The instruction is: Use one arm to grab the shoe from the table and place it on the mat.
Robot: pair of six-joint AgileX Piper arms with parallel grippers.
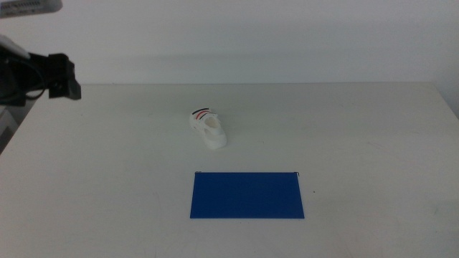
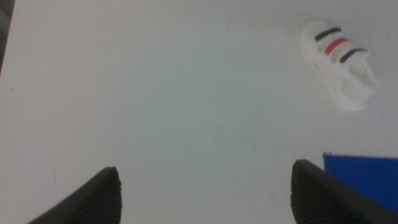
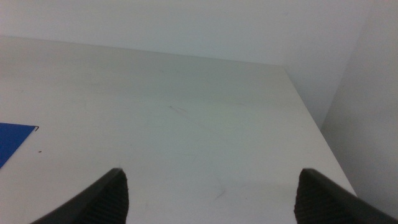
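The small white shoe with black and red strap stripes lies on the white table, just behind the blue mat. The left arm enters at the far left of the middle view, raised, and its gripper is well left of the shoe. In the left wrist view the left gripper is open and empty above bare table, with the shoe and a corner of the mat off to one side. The right gripper is open and empty, out of the middle view.
The right wrist view shows the table's far right corner, a white wall behind it, and a sliver of the mat. A small dark speck lies right of the mat.
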